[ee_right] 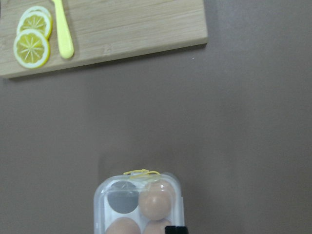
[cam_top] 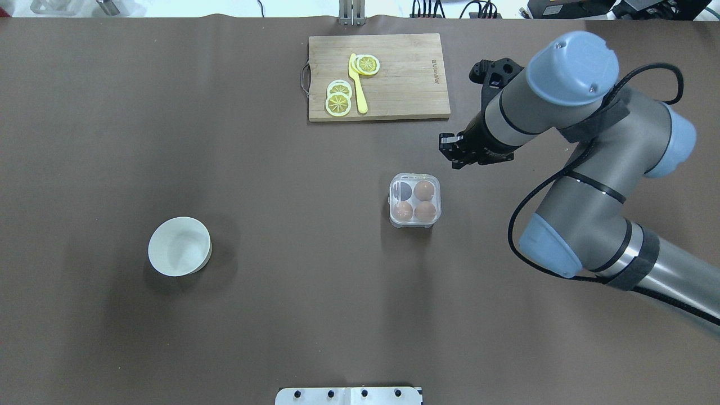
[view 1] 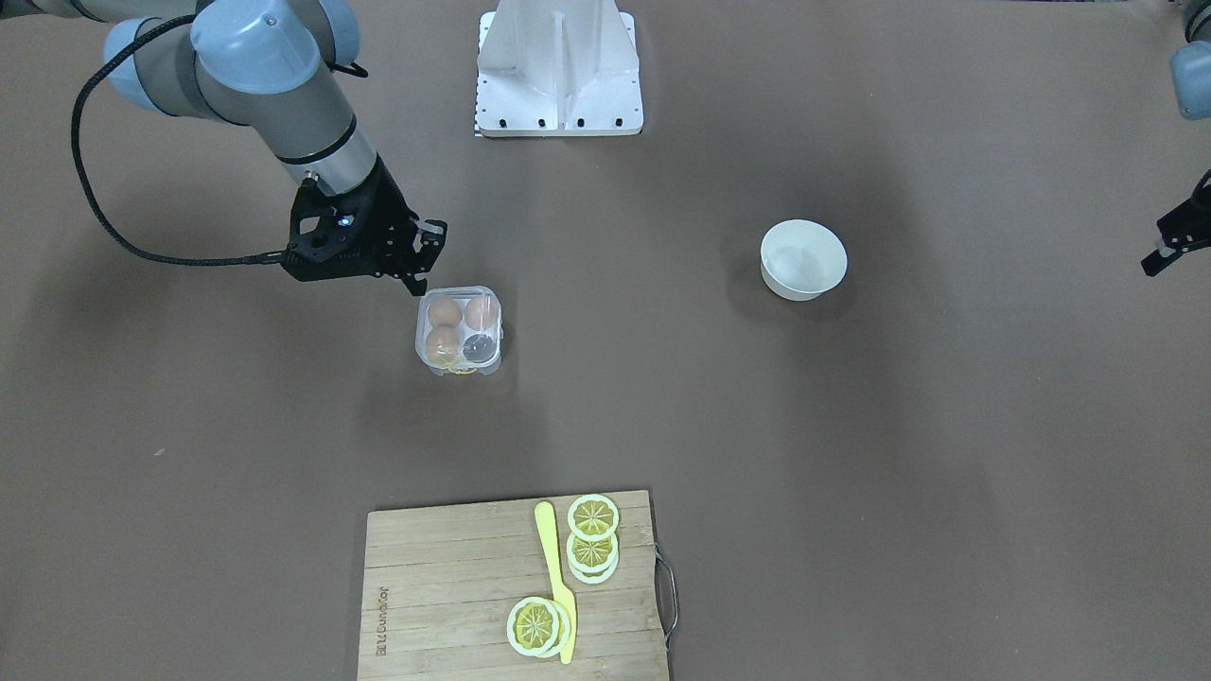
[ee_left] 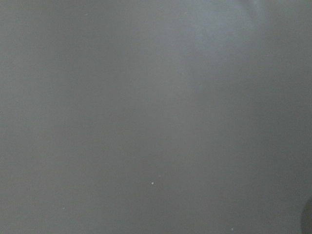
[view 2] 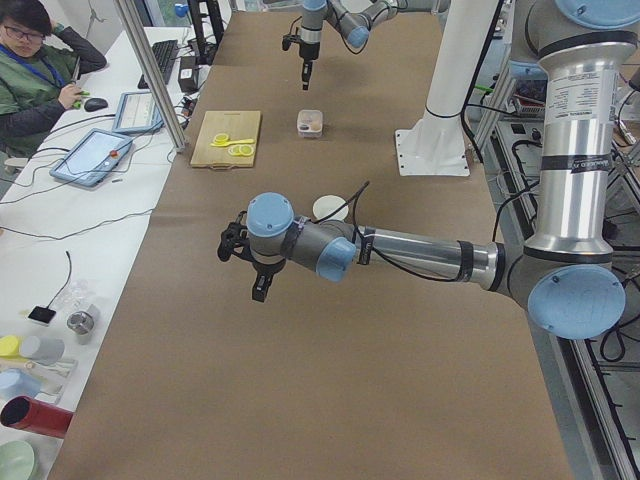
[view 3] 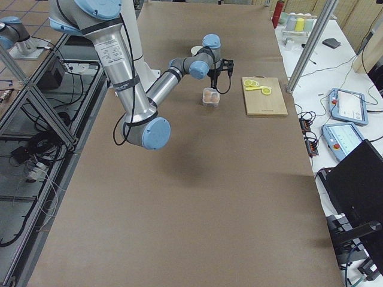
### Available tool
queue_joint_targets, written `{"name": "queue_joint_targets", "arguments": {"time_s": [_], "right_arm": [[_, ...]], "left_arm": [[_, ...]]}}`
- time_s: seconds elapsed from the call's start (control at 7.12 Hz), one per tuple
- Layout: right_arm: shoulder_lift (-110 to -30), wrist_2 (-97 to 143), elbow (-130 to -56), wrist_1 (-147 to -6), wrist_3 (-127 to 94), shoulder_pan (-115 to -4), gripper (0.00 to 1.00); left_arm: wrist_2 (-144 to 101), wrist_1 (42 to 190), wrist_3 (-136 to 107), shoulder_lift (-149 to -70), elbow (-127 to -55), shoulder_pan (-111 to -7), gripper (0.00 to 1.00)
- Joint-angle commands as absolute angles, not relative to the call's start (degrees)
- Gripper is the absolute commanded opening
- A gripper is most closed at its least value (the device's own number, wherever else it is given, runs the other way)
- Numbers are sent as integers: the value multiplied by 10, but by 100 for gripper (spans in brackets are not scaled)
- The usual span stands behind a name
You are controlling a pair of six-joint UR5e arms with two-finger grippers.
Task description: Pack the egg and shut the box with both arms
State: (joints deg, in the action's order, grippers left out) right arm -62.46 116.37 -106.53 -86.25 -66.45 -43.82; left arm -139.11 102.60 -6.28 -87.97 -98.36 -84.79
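Overhead exterior: box (cam_top: 414, 224) sits at 7 o'clock from right gripper (cam_top: 451, 151), near but not touching; three eggs (cam_top: 424, 190) in cells, fourth cell bare; lid looks down, latch unreadable; box squarish, no long axis to align on; right gripper looks pinched narrow, carrying nothing, and is by far the nearer; left gripper (view 1: 1162, 253) well apart, spread can't be told; flat brown table (cam_top: 281, 169); cutting board (cam_top: 405, 79) at box's 12, bowl (cam_top: 179, 253) at 8, both well apart.
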Motion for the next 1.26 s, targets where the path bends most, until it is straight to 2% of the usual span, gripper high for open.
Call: {"name": "queue_joint_targets", "arguments": {"time_s": [0.0,0.28,0.7,1.12], "right_arm": [[-624,1195,-1067,-926,-585,-501,98],[-631,1255,-1063,-997,-448,-588,99],[-676,1293,-1027,-1063,-209,-718,99],[-763,1295,-1001,-1071,-33,-810,99]], "left_arm": [[-1331,858,101,-871,-1003,-930,97],[-1332,849,136,-841,-1004,-969,98],[-1332,847,78,-839,-1009,-969,98],[-1339,845,-30,-839,-1020,-969,98]]}}
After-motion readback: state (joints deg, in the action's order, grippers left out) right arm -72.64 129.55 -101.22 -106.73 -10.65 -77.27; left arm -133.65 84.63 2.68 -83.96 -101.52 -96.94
